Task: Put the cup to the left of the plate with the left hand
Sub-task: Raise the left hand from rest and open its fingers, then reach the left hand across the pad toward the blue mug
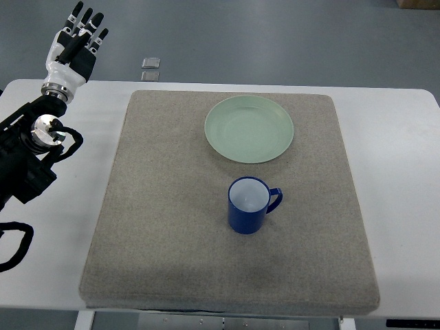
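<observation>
A single top view looks steeply down from the robot's own side, facing across the desk point(399, 117) toward the floor point(275, 41) beyond. It sits fairly high, probably near head height, taking in nearly the whole grey mat point(172, 227).

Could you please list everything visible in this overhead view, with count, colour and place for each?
cup: one, blue with a pale inside, upright on the mat, just nearer the camera than the plate, handle pointing to the picture's right
plate: one, pale green, on the far part of the mat
mat: one, grey-brown, covering the middle of the table
table: one, white, under the mat
small squares: two, grey, on the floor beyond the table's far edge
floor: grey, behind the table
left hand: one, black and white, raised at the far left corner, fingers extended, holding nothing
</observation>
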### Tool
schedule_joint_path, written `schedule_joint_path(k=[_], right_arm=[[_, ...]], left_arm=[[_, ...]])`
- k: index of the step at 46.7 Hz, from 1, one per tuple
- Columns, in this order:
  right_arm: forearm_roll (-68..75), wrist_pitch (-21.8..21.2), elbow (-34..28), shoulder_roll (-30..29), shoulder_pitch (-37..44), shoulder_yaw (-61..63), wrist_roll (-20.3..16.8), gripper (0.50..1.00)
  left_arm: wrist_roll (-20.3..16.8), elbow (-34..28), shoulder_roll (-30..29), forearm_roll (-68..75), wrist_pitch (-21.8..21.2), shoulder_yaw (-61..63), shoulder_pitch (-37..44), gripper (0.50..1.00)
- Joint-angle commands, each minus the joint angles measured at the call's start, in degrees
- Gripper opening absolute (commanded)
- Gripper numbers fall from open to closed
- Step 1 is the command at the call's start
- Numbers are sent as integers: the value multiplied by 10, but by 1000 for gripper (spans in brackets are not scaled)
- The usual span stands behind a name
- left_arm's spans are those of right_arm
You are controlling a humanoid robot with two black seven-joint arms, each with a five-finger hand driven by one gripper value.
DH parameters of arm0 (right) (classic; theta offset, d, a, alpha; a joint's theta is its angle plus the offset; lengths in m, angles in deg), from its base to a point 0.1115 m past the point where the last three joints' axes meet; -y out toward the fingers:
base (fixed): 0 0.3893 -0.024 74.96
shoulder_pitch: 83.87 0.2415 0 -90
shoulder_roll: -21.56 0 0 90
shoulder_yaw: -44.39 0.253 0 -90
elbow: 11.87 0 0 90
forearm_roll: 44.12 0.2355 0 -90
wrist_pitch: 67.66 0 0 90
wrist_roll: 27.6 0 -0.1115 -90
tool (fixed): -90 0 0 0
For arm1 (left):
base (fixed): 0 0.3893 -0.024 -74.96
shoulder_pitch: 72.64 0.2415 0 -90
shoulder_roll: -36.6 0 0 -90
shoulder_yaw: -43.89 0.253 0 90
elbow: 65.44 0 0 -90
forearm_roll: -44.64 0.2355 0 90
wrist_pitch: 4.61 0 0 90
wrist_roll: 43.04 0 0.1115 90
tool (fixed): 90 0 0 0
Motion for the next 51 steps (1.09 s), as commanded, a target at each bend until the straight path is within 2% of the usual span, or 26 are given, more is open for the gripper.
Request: schedule_joint_path(k=[1, 18, 29, 40, 46, 51], right_arm=[[1, 0, 0, 0, 0, 0, 0, 932], [0, 0, 0, 0, -1, 0, 0, 932], [0, 0, 0, 0, 0, 0, 0, 932], [0, 0, 0, 0, 0, 0, 0, 932], [0, 0, 0, 0, 0, 0, 0, 932], [0, 1, 0, 0, 0, 0, 0, 932]], left_arm=[[0, 2, 0, 0, 0, 0, 0, 999], [3, 15, -1, 5, 4, 10, 0, 999], [4, 55, -7, 9, 6, 65, 2, 999], [8, 117, -27, 11, 7, 146, 6, 999], [8, 173, -69, 12, 20, 190, 6, 999], [8, 225, -110, 24, 49, 248, 4, 999]])
